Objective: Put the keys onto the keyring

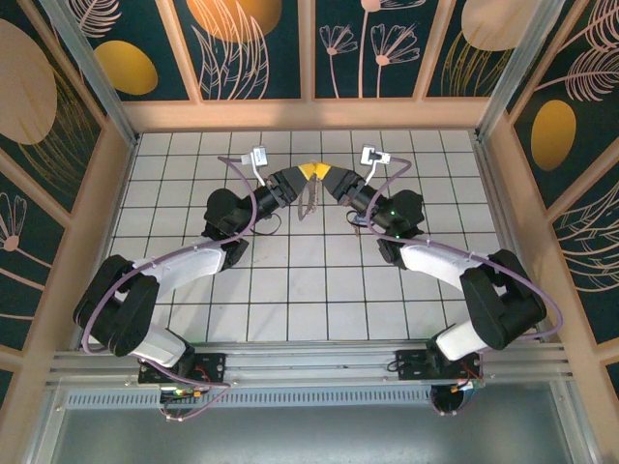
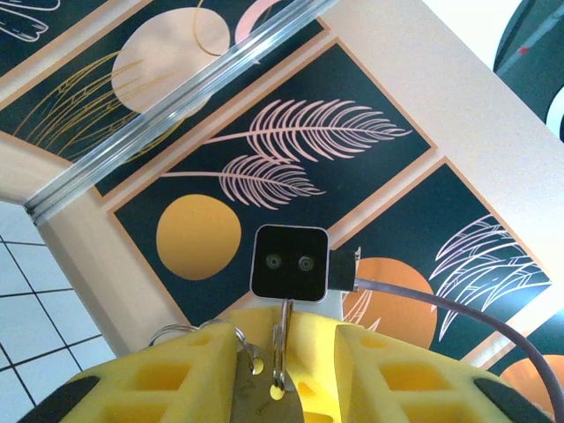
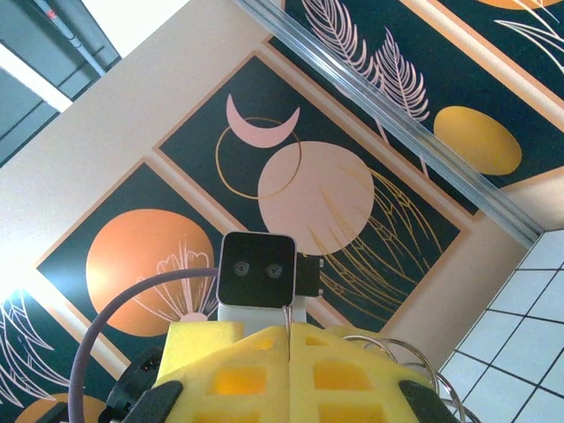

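Both grippers meet fingertip to fingertip above the middle of the tiled table. My right gripper [image 1: 325, 176] [image 3: 289, 328] is shut on a thin silvery ring of the keyring [image 3: 290, 314] and holds it upright, edge-on. More loose rings [image 3: 401, 351] fan out beside its right finger. My left gripper [image 1: 300, 178] [image 2: 286, 342] faces it with the jaws apart. Between them a flat silvery key [image 2: 264, 392] with a hole lies against the left finger [image 2: 150, 379], and the ring [image 2: 282, 339] passes by that hole. A gap shows towards the other finger [image 2: 414, 379]. The key hangs below the fingertips [image 1: 309, 203].
The white tiled table [image 1: 319, 290] is walled in by patterned panels [image 1: 242, 43] and aluminium posts [image 1: 92, 63]. Each wrist camera faces the other: the right one [image 2: 291, 263] and the left one [image 3: 256, 269]. Purple cables [image 1: 232, 162] loop beside both arms.
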